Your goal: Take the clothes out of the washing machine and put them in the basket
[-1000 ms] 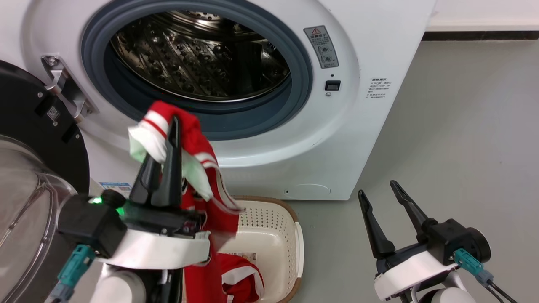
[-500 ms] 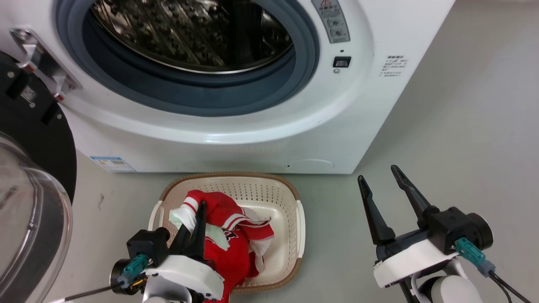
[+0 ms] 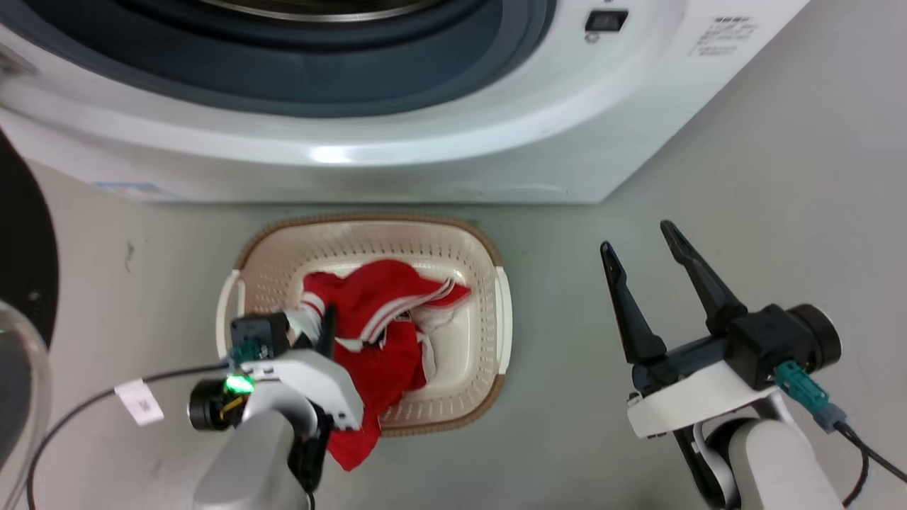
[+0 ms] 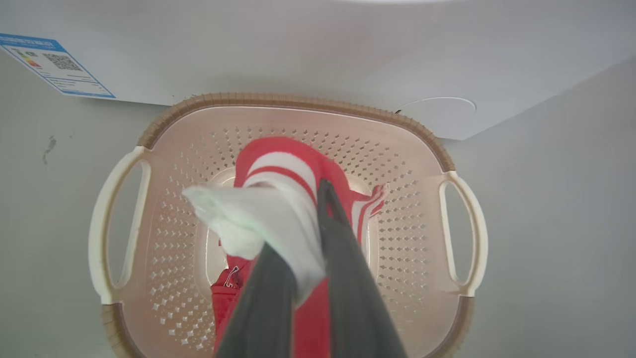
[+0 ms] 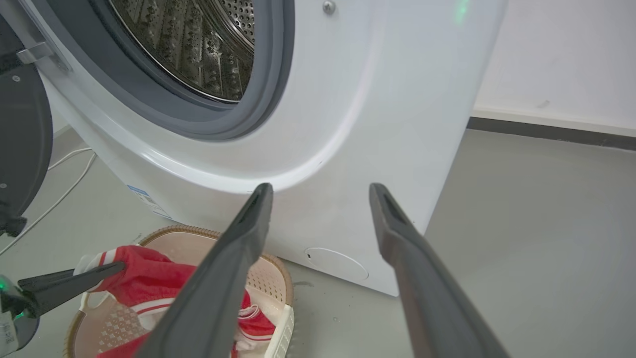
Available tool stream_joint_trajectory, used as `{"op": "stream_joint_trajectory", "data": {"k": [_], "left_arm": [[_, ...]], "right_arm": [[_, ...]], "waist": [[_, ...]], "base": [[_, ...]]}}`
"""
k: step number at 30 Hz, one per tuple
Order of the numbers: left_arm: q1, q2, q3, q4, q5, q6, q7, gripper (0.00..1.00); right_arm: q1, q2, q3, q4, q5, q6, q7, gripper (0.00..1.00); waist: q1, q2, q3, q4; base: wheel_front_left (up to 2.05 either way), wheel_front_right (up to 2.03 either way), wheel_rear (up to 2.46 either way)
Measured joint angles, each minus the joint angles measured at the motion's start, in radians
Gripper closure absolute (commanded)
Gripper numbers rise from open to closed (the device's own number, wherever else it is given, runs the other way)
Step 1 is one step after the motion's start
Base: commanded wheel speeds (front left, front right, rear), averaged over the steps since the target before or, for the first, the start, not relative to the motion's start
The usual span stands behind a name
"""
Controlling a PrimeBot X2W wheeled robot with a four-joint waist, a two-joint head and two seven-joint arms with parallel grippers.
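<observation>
The cream basket point(image 3: 489, 283) with its brown rim stands on the floor in front of the white washing machine point(image 3: 425, 142). Red clothes point(image 3: 386, 297) with white stripes lie in it, and one end hangs over the near rim. My left gripper point(image 3: 324, 327) is low over the basket's near left side, shut on a red and white garment point(image 4: 278, 169) held above the basket point(image 4: 298, 102). My right gripper point(image 3: 636, 237) hangs open over bare floor to the basket's right, holding nothing. In the right wrist view, that gripper point(image 5: 320, 188) points at the machine point(image 5: 357, 114), whose steel drum point(image 5: 198, 44) looks bare.
The machine's black-rimmed door point(image 3: 25, 255) stands swung open at the far left, close to my left arm. A cable with a white tag point(image 3: 138, 401) runs from my left wrist camera, above the floor. Grey floor point(image 3: 779, 177) stretches right of the machine.
My left gripper has come down from in front of the drum opening to the basket, carrying the red garment. The head camera has tilted down. The right gripper stays open.
</observation>
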Motion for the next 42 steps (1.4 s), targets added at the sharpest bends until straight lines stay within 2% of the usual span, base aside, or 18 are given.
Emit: {"op": "stream_joint_trajectory", "data": {"k": [15, 23, 24, 25, 26, 33, 42], "left_arm": [[-0.249, 0.002, 0.026, 0.356, 0.002, -0.019, -0.007, 1.00], [-0.270, 0.017, 0.036, 0.430, -0.020, -0.016, 0.023, 1.00], [-0.270, 0.016, 0.037, 0.431, -0.022, -0.015, 0.023, 0.64], [-0.270, 0.017, 0.038, 0.433, -0.025, -0.012, 0.022, 0.11], [-0.268, 0.017, 0.038, 0.434, -0.025, -0.012, 0.017, 0.00], [-0.222, 0.009, 0.033, 0.416, -0.023, -0.016, -0.005, 0.00], [-0.056, -0.004, 0.058, 0.176, 0.035, -0.015, -0.008, 0.00]], "right_arm": [[-0.060, 0.000, 0.008, -0.014, -0.009, 0.000, -0.014, 0.00], [-0.077, 0.000, 0.015, -0.001, -0.006, 0.000, -0.025, 0.00], [-0.078, 0.000, 0.013, 0.003, -0.005, 0.000, -0.026, 0.00], [-0.078, 0.000, 0.011, 0.007, -0.004, 0.000, -0.029, 0.00], [-0.078, 0.000, 0.010, 0.011, -0.004, 0.000, -0.033, 0.00], [-0.070, 0.000, 0.002, 0.055, -0.004, 0.000, -0.043, 0.00], [-0.017, 0.000, -0.040, 0.096, -0.016, 0.000, -0.033, 0.00]], "waist": [[0.0000, 0.0000, 0.218, -0.043], [0.0000, 0.0000, 0.256, -0.078], [0.0000, -0.0001, 0.253, -0.080], [0.0000, -0.0001, 0.248, -0.080], [0.0000, 0.0000, 0.241, -0.081], [-0.0001, -0.0001, 0.140, -0.072], [-0.0001, 0.0000, -0.058, -0.041]], "base": [[0.00, 0.00, 0.00], [0.00, 0.00, 0.00], [0.00, 0.00, 0.00], [0.00, 0.00, 0.00], [0.00, 0.00, 0.00], [0.00, 0.00, 0.00], [0.00, 0.00, 0.00]]}}
